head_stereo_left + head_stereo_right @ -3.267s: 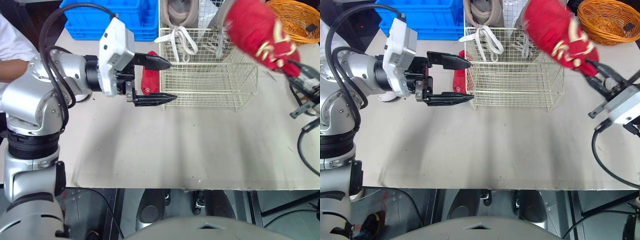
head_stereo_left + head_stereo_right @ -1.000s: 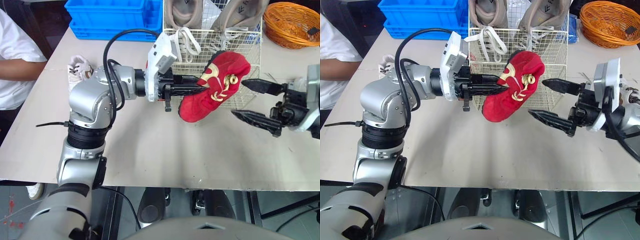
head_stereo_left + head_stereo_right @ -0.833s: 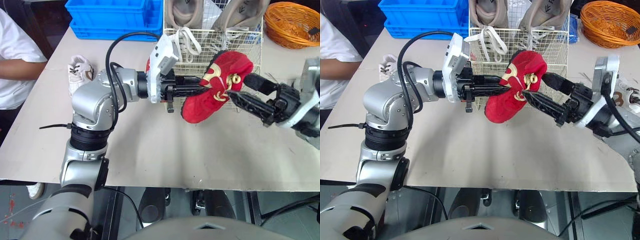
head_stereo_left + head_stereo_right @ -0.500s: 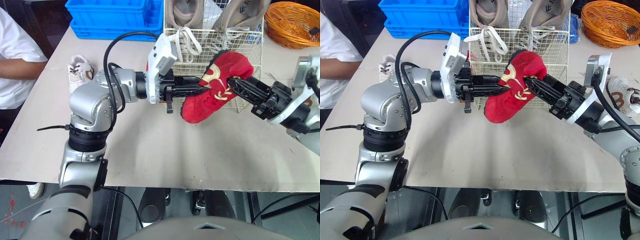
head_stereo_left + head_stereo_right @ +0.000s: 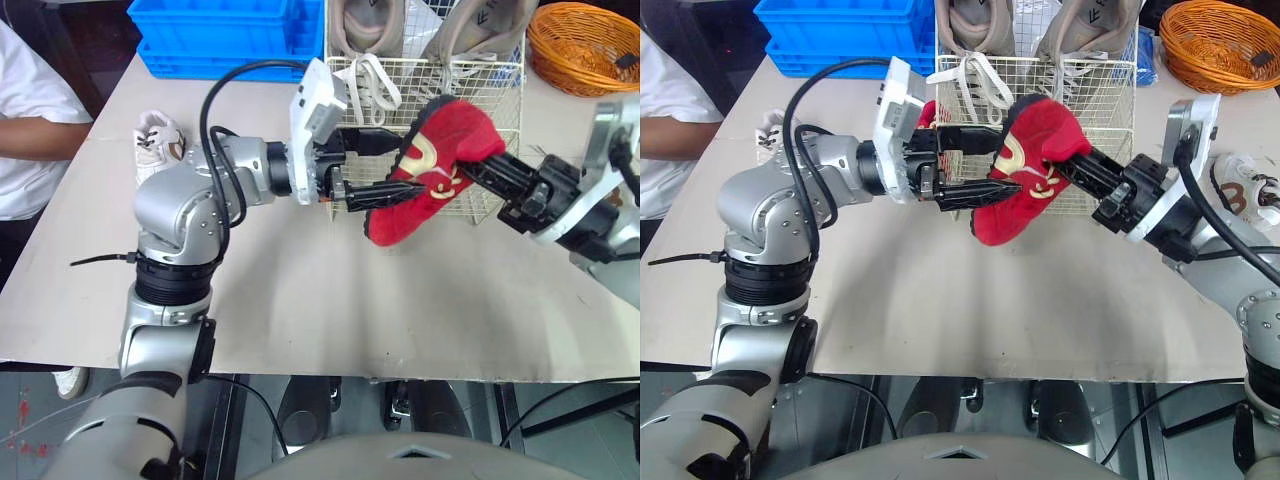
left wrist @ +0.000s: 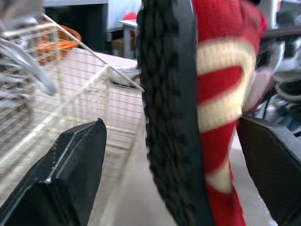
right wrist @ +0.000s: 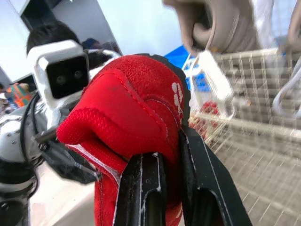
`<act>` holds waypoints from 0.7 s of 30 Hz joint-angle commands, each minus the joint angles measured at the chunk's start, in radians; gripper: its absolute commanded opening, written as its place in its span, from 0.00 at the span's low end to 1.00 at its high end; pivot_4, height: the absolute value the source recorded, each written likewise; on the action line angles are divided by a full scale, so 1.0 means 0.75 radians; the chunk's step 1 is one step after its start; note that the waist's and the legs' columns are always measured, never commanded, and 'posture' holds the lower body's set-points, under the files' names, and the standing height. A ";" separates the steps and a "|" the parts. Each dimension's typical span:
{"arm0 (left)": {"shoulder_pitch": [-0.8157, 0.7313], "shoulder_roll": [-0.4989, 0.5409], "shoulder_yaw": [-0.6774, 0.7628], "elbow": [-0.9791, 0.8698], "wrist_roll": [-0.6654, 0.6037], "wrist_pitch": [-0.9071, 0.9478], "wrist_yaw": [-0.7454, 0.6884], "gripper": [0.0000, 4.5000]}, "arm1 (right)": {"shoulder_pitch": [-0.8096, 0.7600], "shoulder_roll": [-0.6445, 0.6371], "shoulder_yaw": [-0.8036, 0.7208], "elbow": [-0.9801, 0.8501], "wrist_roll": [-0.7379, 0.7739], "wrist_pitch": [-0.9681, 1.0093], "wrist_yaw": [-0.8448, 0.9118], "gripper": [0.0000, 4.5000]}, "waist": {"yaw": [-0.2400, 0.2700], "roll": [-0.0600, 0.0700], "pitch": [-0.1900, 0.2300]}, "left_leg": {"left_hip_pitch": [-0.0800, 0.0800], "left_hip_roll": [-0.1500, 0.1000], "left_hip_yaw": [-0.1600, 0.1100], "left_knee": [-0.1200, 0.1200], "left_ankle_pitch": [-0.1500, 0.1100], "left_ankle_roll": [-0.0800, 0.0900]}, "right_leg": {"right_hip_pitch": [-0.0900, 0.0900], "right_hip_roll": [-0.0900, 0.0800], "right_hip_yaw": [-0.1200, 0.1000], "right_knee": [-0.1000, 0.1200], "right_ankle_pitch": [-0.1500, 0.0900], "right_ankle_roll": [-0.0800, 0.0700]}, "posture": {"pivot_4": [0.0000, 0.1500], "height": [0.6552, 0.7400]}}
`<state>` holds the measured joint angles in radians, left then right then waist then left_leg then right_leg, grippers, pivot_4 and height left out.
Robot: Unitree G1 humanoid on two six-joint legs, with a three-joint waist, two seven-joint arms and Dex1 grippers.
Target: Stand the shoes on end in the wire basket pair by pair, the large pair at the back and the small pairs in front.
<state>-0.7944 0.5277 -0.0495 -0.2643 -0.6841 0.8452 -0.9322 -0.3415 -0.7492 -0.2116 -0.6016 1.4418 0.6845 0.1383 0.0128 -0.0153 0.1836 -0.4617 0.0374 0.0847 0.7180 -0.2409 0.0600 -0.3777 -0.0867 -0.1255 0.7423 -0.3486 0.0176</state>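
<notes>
The table (image 5: pixel 300 300) carries the wire basket (image 5: pixel 1110 110) at its far side, with the large beige shoes (image 5: pixel 357 25) standing on end at the back and the front part empty. A red shoe (image 5: pixel 440 165) hangs in the air just in front of the basket, between the two arms. The right claw (image 7: pixel 164 150) is clamped on its heel collar, while the left claw (image 5: pixel 1008 163) is spread wide, one finger on the shoe's sole side and one on its laced upper side. Its mate (image 5: pixel 927 112) lies beside the basket's left wall. This looks like a handover, and the left claw has already let go: the right claw now holds the shoe alone. The left wrist view shows the black sole between the fingers with a gap on each side, which the head views leave unclear; the right wrist view shows the pinch at the collar
</notes>
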 commanded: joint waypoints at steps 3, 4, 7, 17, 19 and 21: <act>0.001 0.087 0.157 -0.146 -0.084 0.009 0.046 0.98 | -0.187 0.022 -0.091 0.021 -0.074 -0.087 -0.157 0.00 | 0.002 0.000 0.000 | 0.000 0.000 0.000 -0.001 0.000 0.000 | 0.000 0.000 0.000 0.000 0.000 0.000 | 1.00 0.36; 0.002 0.102 0.178 -0.165 -0.094 0.013 0.060 0.98 | -0.231 0.036 -0.088 0.046 -0.118 -0.101 -0.192 0.00 | 0.003 0.000 0.000 | 0.000 0.000 0.000 -0.001 0.000 0.000 | 0.000 0.000 0.000 -0.001 0.000 0.000 | 1.00 0.36; -0.001 0.131 0.227 -0.203 -0.115 0.029 0.123 0.98 | -0.343 0.090 -0.069 0.126 -0.302 -0.151 -0.272 0.00 | 0.004 0.000 0.000 | 0.000 0.000 0.001 -0.001 0.000 0.000 | 0.000 0.000 0.000 -0.001 0.000 0.000 | 1.00 0.36; 0.042 0.184 0.281 -0.271 -0.174 0.056 0.231 0.98 | -0.293 0.161 0.046 0.285 -0.802 -0.200 -0.174 0.00 | 0.002 0.000 0.000 | 0.000 0.000 0.002 -0.003 0.000 0.000 | -0.001 0.000 0.001 -0.002 0.000 0.000 | 1.00 0.36; 0.048 0.187 0.280 -0.284 -0.186 0.059 0.245 0.98 | -0.238 0.174 0.067 0.270 -0.846 -0.163 -0.170 0.00 | 0.003 0.000 0.000 | 0.000 0.000 0.002 -0.003 0.000 0.000 | -0.001 0.000 0.001 -0.001 0.000 0.000 | 1.00 0.36; 0.051 0.189 0.278 -0.290 -0.197 0.059 0.257 0.98 | -0.195 0.185 0.075 0.249 -0.855 -0.100 -0.180 0.00 | 0.002 0.000 0.000 | 0.000 0.000 0.002 -0.003 0.000 0.000 | -0.001 0.000 0.001 -0.002 0.000 0.000 | 1.00 0.36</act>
<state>-0.7496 0.6621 0.1328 -0.4453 -0.8092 0.8899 -0.7512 -0.4900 -0.6087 -0.1475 -0.3731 0.8159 0.5862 0.0075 0.0147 -0.0153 0.1836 -0.4617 0.0371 0.0864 0.7155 -0.2409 0.0598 -0.3787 -0.0868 -0.1242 0.7409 -0.3486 0.0177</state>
